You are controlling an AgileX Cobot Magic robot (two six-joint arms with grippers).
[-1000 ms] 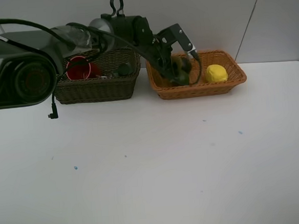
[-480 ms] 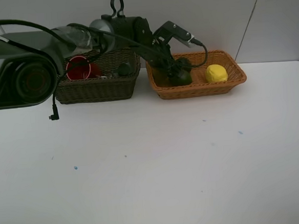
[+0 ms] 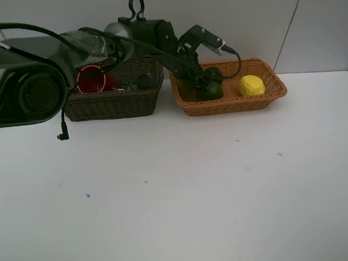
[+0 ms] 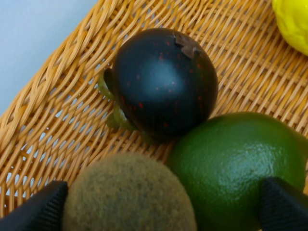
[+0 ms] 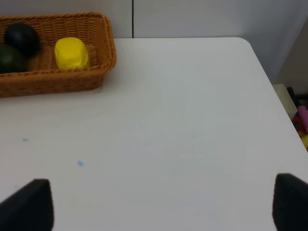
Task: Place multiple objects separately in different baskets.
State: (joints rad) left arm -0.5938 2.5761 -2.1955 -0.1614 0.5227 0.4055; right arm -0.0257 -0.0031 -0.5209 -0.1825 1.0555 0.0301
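White bench (image 3: pixel 179 202), pale wall behind. Orange-tan basket (image 3: pixel 273 91) at rear right: holds mangosteen (image 4: pixel 163 82), lime (image 4: pixel 236 168) and kiwi (image 4: pixel 127 195) touching in a cluster; lemon (image 3: pixel 251 85) apart, toward far end. Left hand (image 4: pixel 159 204) over cluster, fingers spread, gripping nothing. Dark basket (image 3: pixel 112 104) at rear left, red cup (image 3: pixel 91 80) inside. Right hand (image 5: pixel 159 207) above bare bench, spread, empty.
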